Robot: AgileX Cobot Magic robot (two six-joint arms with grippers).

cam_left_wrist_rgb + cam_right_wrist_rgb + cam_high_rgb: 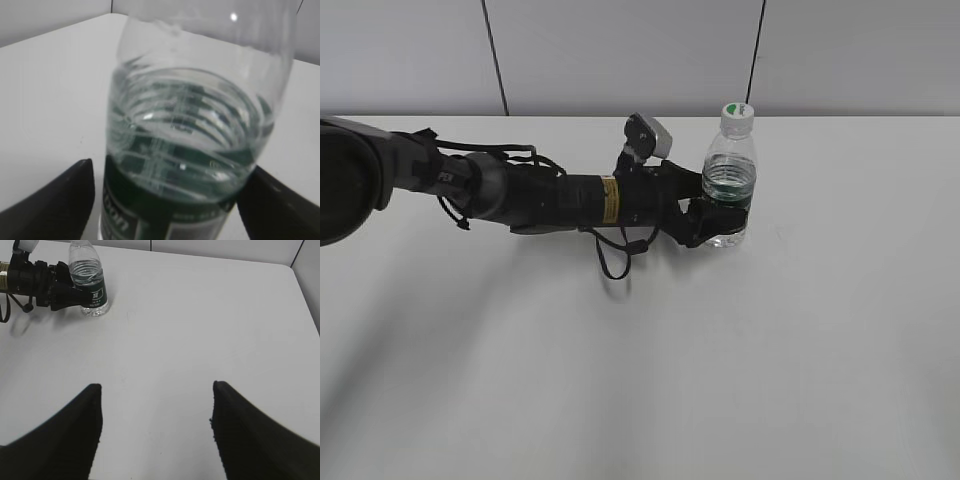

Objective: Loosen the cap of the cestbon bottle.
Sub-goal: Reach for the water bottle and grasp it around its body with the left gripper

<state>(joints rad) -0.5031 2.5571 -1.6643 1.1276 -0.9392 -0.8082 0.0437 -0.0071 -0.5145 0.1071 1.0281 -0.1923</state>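
Note:
The cestbon bottle [730, 170] stands upright on the white table at the back, with water in it and a dark green label band. Its white cap [737, 110] with a green patch is on the neck. My left gripper [718, 222] reaches in from the left, its black fingers on either side of the bottle's lower half. In the left wrist view the bottle [200, 125] fills the space between the fingers [167, 200], with a thin gap at the left finger. My right gripper [156, 390] is open and empty, far from the bottle [90, 275].
The left arm [550, 200] lies low across the table from the left edge, with a cable loop [615, 265] hanging under it. The white table [770, 350] ends at a grey wall [620, 50] behind the bottle.

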